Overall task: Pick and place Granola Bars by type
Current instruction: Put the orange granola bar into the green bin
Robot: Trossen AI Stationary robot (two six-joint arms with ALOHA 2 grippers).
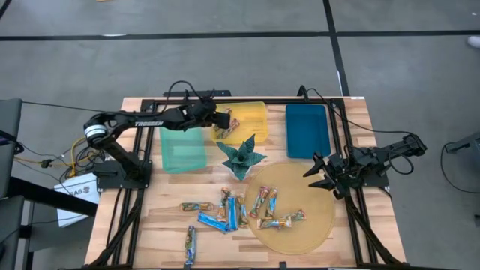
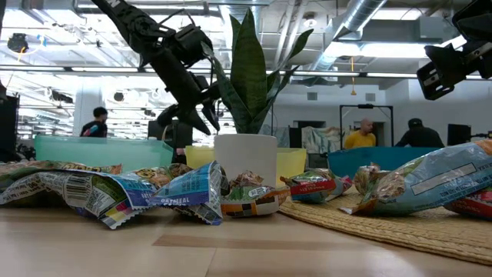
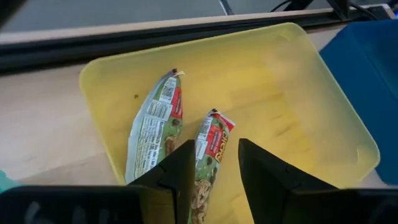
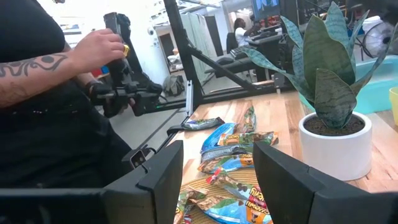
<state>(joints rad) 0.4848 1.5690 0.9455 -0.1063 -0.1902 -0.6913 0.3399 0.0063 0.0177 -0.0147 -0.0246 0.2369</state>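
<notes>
In the high view's upper middle, the left gripper [image 3: 214, 171], fingers parted, hovers over the yellow tray [image 3: 298, 106] holding two granola bars [image 3: 211, 146] lying lengthwise side by side, wrapper print unreadable; "OATMEAL" shows on a blue bar [image 2: 173, 198].

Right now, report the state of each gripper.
Left gripper: open over the yellow plastic tray, a red-and-green wrapped granola bar between its fingers, not gripped.
Right gripper: open, empty.
</notes>
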